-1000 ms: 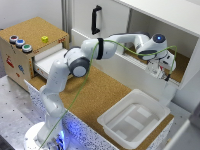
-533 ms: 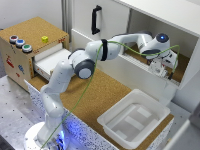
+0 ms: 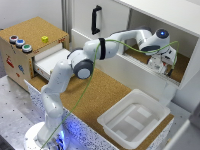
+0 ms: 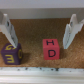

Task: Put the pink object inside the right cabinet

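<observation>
A cork-covered box (image 3: pixel 27 55) with coloured buttons on its top sits at the exterior view's left, with a white drawer (image 3: pixel 50 62) standing open from its front. Moving right, a white robot arm (image 3: pixel 75 65) rises from its base and reaches across the cork table (image 3: pixel 107 95), passing in front of a white panel with a black handle (image 3: pixel 96 20). An empty white tray (image 3: pixel 134 119) lies on the table nearer the camera. At the exterior view's right, the gripper (image 3: pixel 166 64) is inside the right cabinet (image 3: pixel 187 60), just above its brown cork floor. From the wrist view, the gripper (image 4: pixel 40 31) has its two white fingers (image 4: pixel 9 29) spread wide and grips nothing. A purple lettered block (image 4: pixel 11 53) rests just below one finger, and the pink object (image 4: pixel 50 49), a cube marked H and D, sits on the cabinet floor between the fingers, nearer the other one, touching neither
</observation>
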